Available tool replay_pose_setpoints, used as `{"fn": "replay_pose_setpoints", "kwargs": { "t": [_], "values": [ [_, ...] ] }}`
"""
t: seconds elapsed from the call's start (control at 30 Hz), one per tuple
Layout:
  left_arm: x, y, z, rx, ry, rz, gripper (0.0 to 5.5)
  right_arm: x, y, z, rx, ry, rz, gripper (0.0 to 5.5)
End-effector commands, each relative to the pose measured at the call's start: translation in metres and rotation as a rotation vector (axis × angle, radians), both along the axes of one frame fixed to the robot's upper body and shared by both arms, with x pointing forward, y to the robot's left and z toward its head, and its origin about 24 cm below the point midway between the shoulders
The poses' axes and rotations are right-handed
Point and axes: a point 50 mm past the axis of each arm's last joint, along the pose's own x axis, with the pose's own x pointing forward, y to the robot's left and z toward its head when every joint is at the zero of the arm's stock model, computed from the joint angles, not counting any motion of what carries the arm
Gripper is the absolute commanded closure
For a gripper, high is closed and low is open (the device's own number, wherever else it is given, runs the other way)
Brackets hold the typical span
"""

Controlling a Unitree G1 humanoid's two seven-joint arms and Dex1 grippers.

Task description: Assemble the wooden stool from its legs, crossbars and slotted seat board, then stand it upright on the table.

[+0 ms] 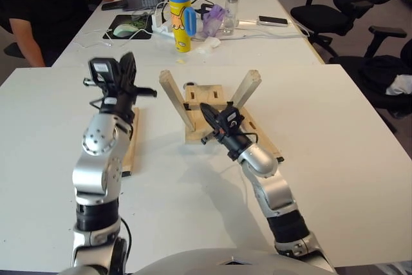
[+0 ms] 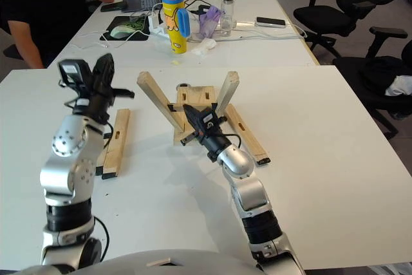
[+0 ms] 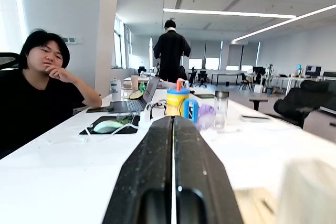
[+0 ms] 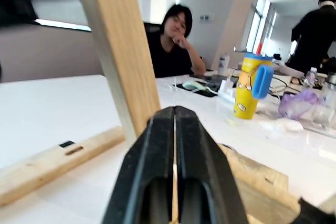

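Left eye view, stool legs [image 1: 177, 100] splayed upward

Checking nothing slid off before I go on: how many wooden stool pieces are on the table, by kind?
Seat board: 1
Legs standing up from the board: 2
Loose bars lying flat, two left of the board and one right: 3
Crossbar between the standing legs: 1
Total: 7

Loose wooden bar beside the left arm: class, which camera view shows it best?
The right eye view: the loose wooden bar lies almost fully exposed, slot visible. In the left eye view the left arm covers much of it. The right wrist view appears to catch it side-on.
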Motion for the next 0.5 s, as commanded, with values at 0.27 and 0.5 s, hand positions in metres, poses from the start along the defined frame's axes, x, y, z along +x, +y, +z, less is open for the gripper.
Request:
{"fn": "replay_pose_setpoints", "kwargs": {
  "t": [0.27, 0.5],
  "values": [
    [-0.003, -0.01, -0.005, -0.031, 0.029, 0.041, 5.47, 0.012, -0.111, -0.002, 0.015, 0.046, -0.645, 5.5],
    [0.001, -0.012, 0.002, -0.02, 0.006, 0.044, 5.47, 0.033, -0.094, 0.04, 0.129, -0.066, -0.694, 5.5]
  ]
}}
